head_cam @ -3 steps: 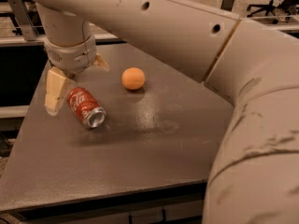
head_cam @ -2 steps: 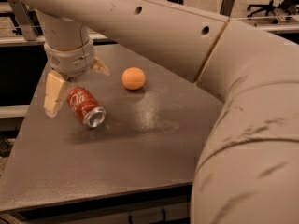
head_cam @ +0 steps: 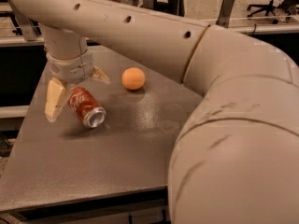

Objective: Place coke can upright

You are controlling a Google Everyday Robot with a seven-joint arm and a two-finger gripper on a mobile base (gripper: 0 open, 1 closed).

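The coke can [head_cam: 86, 107] is lying on its side at the left of the grey worktop [head_cam: 140, 143]. Its long axis is running from upper left to lower right, silver end pointing lower right. The gripper [head_cam: 77, 98] is hanging over the can's upper-left end, spread wide and straddling it without clasping it.

Coke can [head_cam: 87, 108]'s far end behind hand [head_cam: 78, 98]

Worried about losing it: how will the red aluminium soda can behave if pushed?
Likely rolls: the red aluminium soda can lies on its curved side on the smooth grey table. Its thin walls may dent if squeezed. The gripper sits at its far end.
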